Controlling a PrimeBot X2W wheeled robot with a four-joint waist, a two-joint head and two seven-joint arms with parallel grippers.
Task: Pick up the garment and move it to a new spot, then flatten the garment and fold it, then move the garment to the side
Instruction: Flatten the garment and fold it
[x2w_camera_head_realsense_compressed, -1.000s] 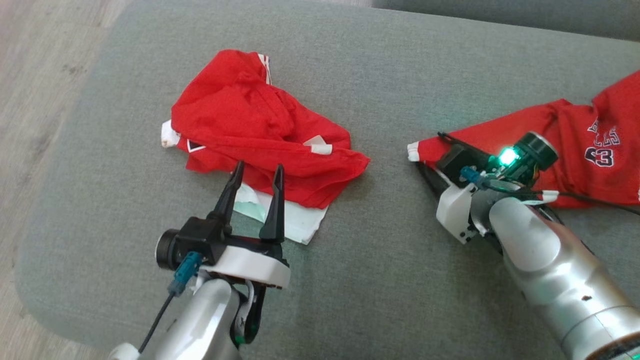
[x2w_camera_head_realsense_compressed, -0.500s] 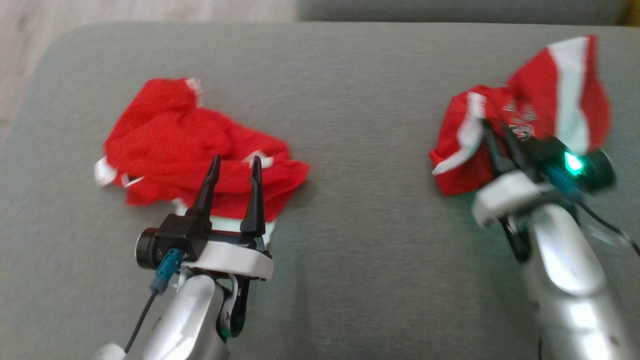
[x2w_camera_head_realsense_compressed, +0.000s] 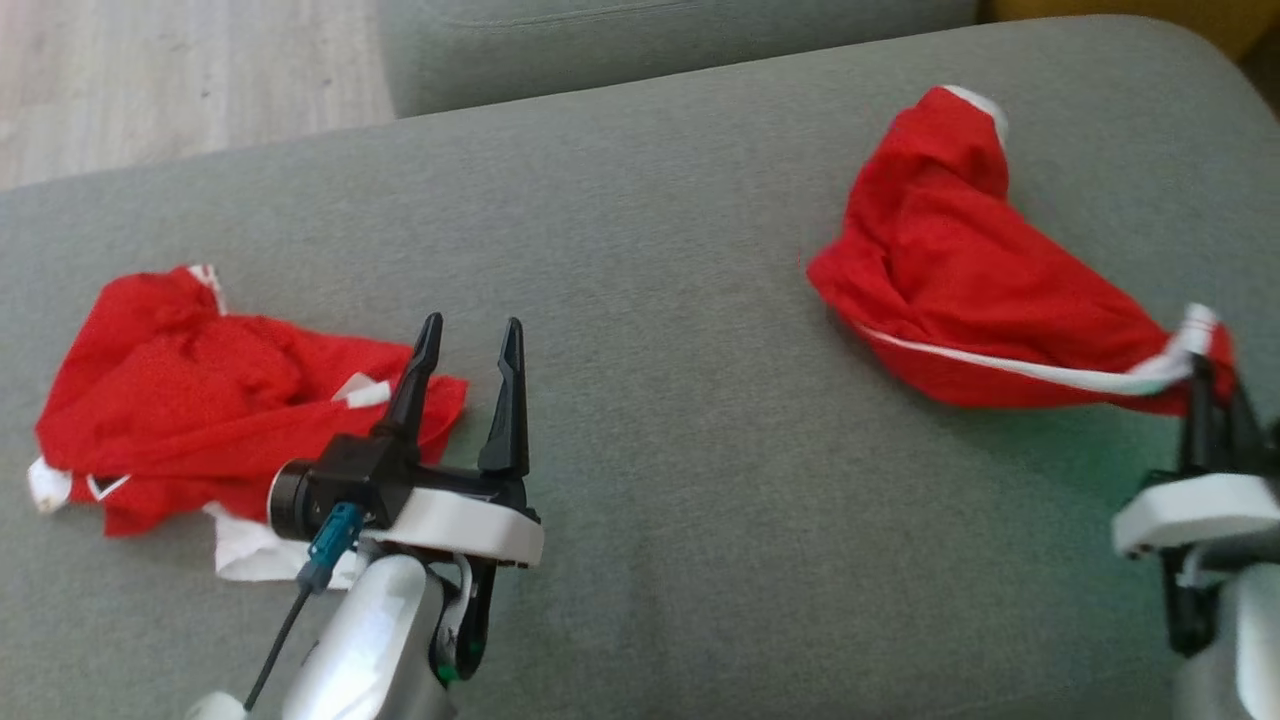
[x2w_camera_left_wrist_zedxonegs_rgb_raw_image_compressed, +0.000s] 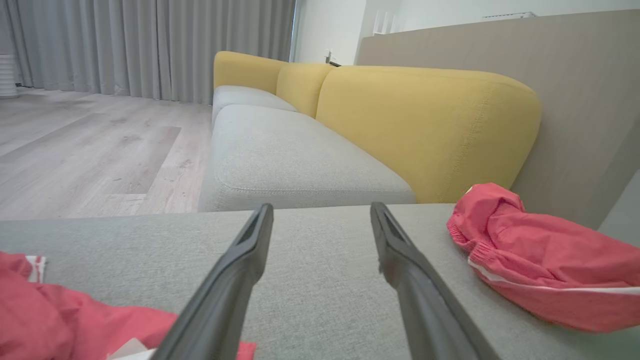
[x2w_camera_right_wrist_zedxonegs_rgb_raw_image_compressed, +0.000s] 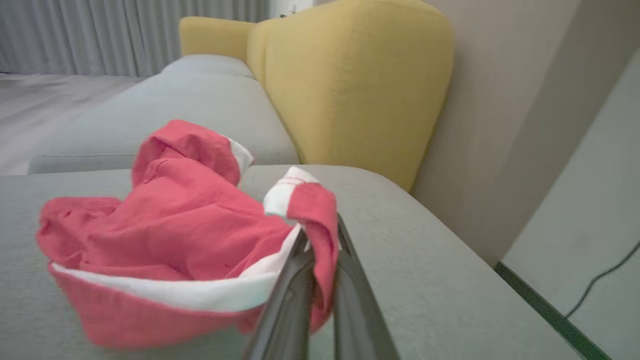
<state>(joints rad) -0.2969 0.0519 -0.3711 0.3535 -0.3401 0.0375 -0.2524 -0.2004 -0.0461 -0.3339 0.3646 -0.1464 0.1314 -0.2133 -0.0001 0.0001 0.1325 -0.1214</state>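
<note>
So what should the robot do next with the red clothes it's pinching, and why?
Probably let go of the red garment's edge at the right and go on spreading it there. The right gripper is shut on its white-trimmed edge, but most of the cloth lies bunched on the cushion.

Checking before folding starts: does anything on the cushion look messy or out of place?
Nothing damaged, but both lie crumpled: the red garment bunches from a trimmed corner pinched in the right gripper; the other red garment heaps at left over a white piece.
</note>
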